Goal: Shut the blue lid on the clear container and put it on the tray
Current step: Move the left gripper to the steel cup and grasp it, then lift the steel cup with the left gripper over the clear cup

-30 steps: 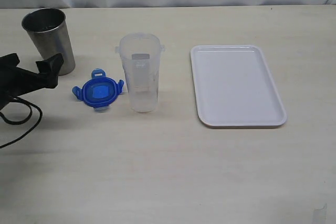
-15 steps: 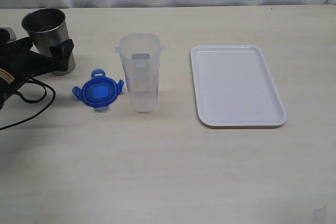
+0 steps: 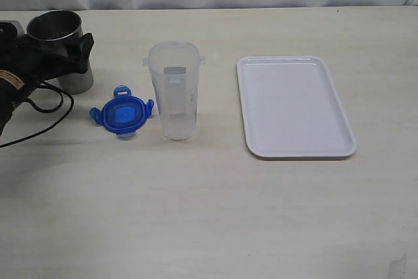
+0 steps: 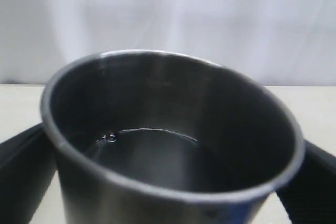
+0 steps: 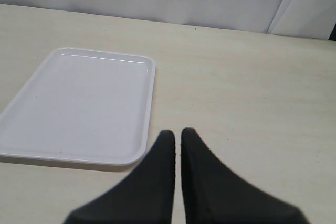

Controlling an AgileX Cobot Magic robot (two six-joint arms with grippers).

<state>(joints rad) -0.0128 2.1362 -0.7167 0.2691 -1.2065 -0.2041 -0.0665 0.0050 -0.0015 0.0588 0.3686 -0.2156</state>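
Note:
The blue lid (image 3: 122, 115) lies flat on the table, just left of the clear container (image 3: 174, 89), which stands upright and uncovered. The white tray (image 3: 294, 106) lies to the right of the container with nothing on it. It also shows in the right wrist view as the tray (image 5: 79, 103). My left gripper (image 3: 57, 53) is at the far left, open, with its black fingers (image 4: 21, 171) on either side of the grey metal cup (image 4: 173, 129), away from the lid. My right gripper (image 5: 177, 132) is shut on nothing, hanging over bare table near a tray corner.
The grey metal cup (image 3: 72, 76) stands at the back left, behind the lid. A black cable (image 3: 39, 112) loops on the table below the left arm. A white backdrop closes off the far table edge.
My left gripper has moved up and toward the metal cup, from beside its base to straddling it near the rim. The lid, container and tray have not moved.

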